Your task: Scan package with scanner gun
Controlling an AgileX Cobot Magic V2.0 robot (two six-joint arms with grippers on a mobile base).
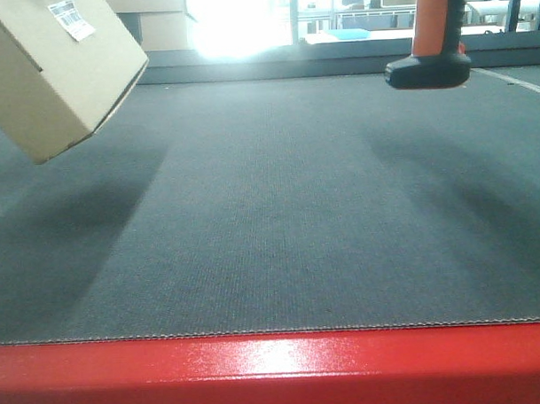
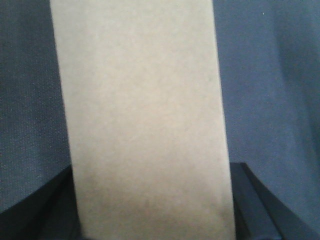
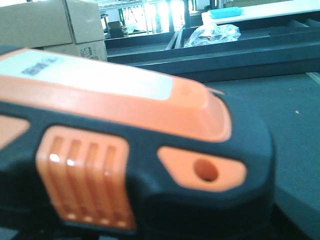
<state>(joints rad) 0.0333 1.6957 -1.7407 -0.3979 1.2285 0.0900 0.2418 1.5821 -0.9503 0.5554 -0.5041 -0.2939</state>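
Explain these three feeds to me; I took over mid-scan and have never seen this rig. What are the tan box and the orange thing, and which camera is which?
It is a two-armed robot with a camera on each wrist and one facing forward. The front view looks across a gray mat behind a red edge; both things hang above the mat, only their shadows on it. Upper left is the package, tilted, its white barcode label on the upper face. Upper right is the foot of the orange and black scanner. The left wrist view looks along the package, clamped in the left gripper, whose dark fingers show at either side. The right wrist view is filled by the scanner, close up; the right gripper itself is out of sight.
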